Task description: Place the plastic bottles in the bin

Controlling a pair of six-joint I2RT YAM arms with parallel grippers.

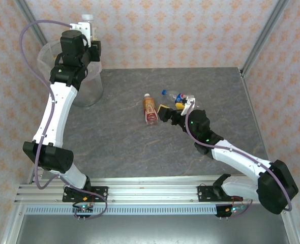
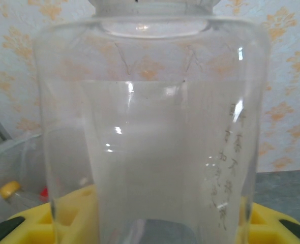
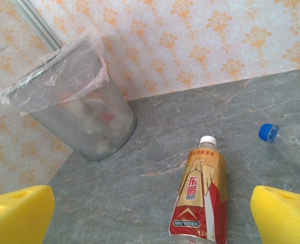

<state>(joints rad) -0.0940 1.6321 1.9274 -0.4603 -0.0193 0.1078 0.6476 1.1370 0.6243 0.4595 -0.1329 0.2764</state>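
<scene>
We see the left tool (image 2: 155,231) clamped on a clear bottle (image 2: 150,132), its yellow fingers (image 2: 272,226) pressed against either side of the bottle's lower body. The bottle stands upright with a white cap on top. It is raised higher than the bin (image 1: 86,86) and is close to its rim, though we cannot tell whether it hangs squarely over the opening.

The bin is a grey mesh wastebasket with a crinkly clear liner folded over its rim, and it stands on the grey marbled surface (image 1: 201,76). Inside it we make out a yellow cap (image 2: 8,189) and something red (the liner blurs the rest).

The right tool (image 3: 150,216) hovers well above the surface, well to the right of the bin, with its fingers spread wide and nothing between them. Just ahead of it lies a gold-and-red bottle (image 3: 203,193) on its side, well apart from the bin, its white cap pointing away from the tool. A blue-capped bottle (image 3: 287,142) of clear plastic also lies on its side, just beyond the gold-and-red one on the side away from the bin. Its cap is turned toward the bin.
</scene>
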